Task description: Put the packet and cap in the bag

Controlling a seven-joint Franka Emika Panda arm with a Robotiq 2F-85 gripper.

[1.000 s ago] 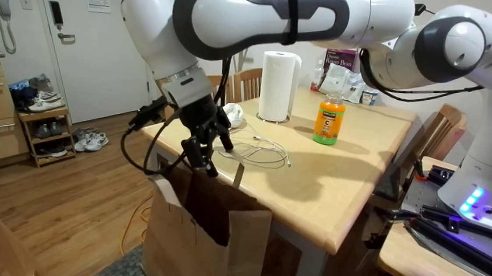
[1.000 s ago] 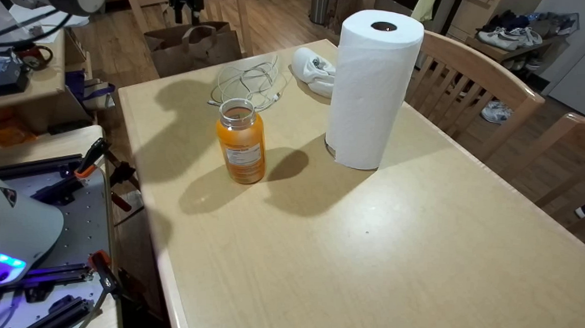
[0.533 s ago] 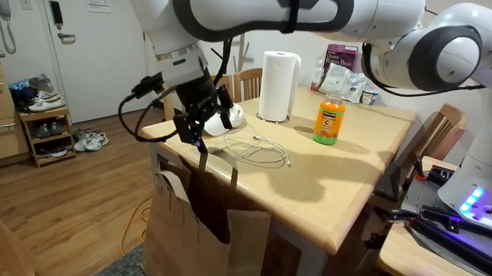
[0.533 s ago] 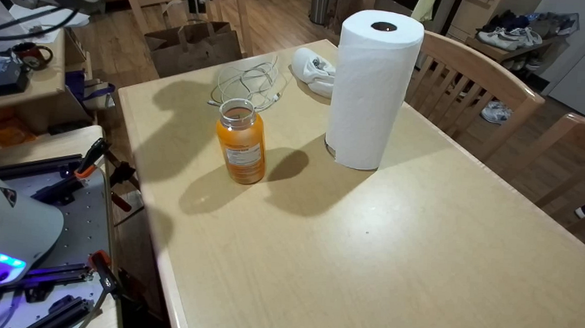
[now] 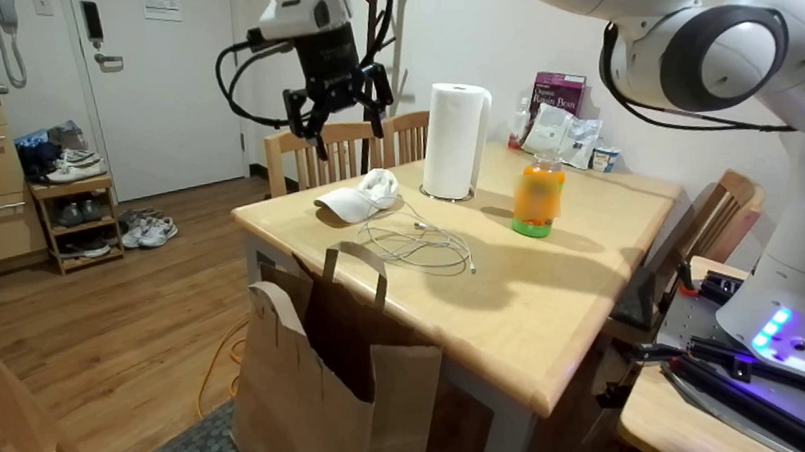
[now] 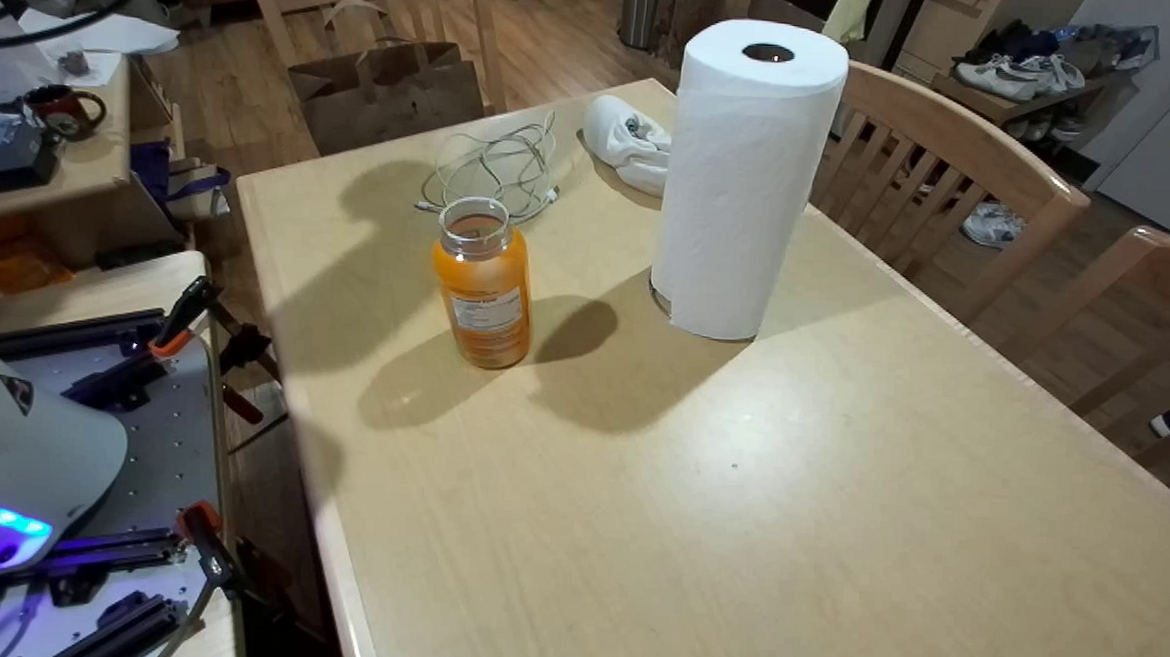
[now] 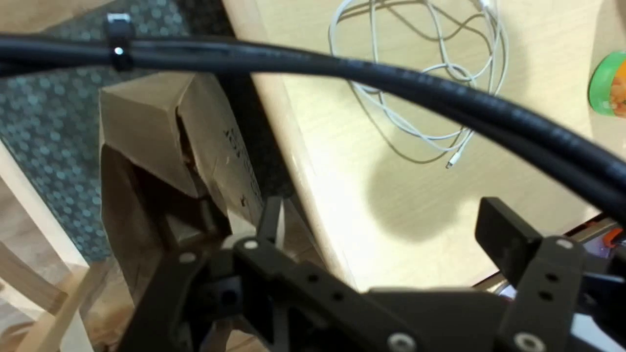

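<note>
The brown paper bag [image 5: 315, 398] stands open at the table's edge. One handle rises against the edge. It also shows in an exterior view [image 6: 397, 98] and in the wrist view [image 7: 146, 115]. The whitish cap [image 5: 352, 203] lies on the table near the far corner; it shows in an exterior view too [image 6: 625, 145], partly behind the paper-towel roll. My gripper [image 5: 350, 142] is open and empty, raised above the cap's height and the bag. In the wrist view its fingers [image 7: 379, 210] are wide apart with nothing between them. The packet does not show; it is hidden or out of view.
A white cable [image 5: 418, 246] lies coiled on the table [image 5: 527, 345] between cap and bag. An orange bottle [image 5: 535, 201] and a tall paper-towel roll [image 5: 455, 143] stand beyond it. A cereal box [image 5: 558, 91] and pouches sit by the wall. Wooden chairs surround the table.
My gripper has risen from just over the bag's mouth and out of an exterior view. The bag's handle is now clear of the fingers. The cap has come into full sight.
</note>
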